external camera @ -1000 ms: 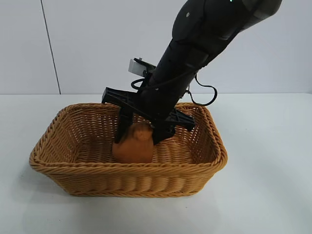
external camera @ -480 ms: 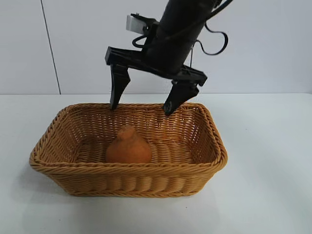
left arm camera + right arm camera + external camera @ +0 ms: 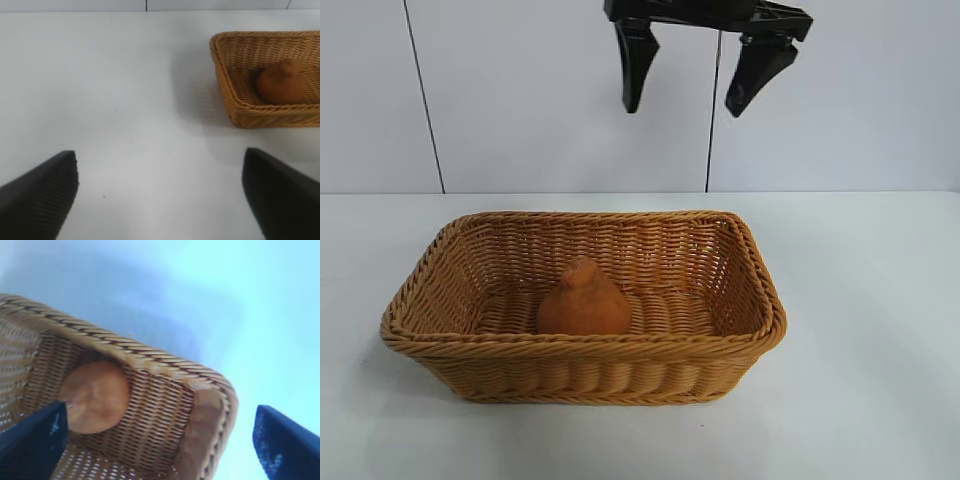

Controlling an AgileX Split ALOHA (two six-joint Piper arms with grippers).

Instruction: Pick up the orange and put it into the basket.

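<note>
The orange (image 3: 584, 300) sits upright on the floor of the wicker basket (image 3: 580, 346), left of its middle, knobby bump up. My right gripper (image 3: 682, 110) hangs open and empty high above the basket's back rim, well clear of the fruit. In the right wrist view the orange (image 3: 95, 396) and the basket corner (image 3: 205, 410) lie far below the open right gripper (image 3: 160, 412). My left gripper (image 3: 160, 160) is open and empty over bare table. In its wrist view the basket (image 3: 235, 107) with the orange (image 3: 281, 83) stands far off.
The basket stands on a white table (image 3: 860, 300) before a white panelled wall (image 3: 520, 100). A dark wall seam runs down behind the right gripper. The left arm is outside the exterior view.
My right gripper let go of the orange and rose out of the basket. The orange settled slightly to the left on the basket floor.
</note>
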